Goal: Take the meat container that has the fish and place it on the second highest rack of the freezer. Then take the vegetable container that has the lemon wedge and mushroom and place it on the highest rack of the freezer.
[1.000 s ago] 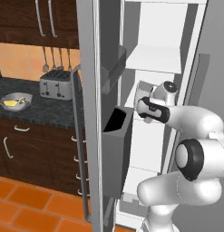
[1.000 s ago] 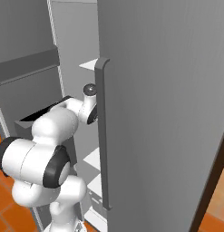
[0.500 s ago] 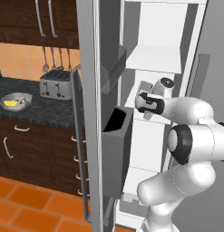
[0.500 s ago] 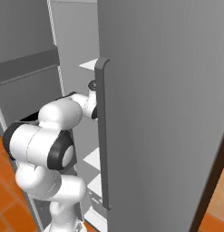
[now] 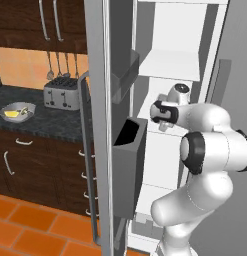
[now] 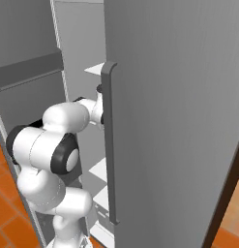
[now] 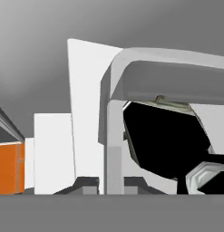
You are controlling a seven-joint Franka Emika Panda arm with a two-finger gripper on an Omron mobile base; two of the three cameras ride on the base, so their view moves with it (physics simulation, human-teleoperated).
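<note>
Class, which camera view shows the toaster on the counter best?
The left base view: the toaster stands whole on the dark counter, beside the open fridge door. The right base view and hand view look at fridge parts instead.

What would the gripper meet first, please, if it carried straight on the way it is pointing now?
Most likely the pale arched part inside the fridge: in the hand view its edge runs through the middle, directly ahead. Depth is unclear, so how soon cannot be told.

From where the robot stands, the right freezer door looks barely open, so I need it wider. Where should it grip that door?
Grip the vertical handle bar on the right door, mid-height, from the front; it stands off the door's face, leaving a gap for the jaws.
</note>
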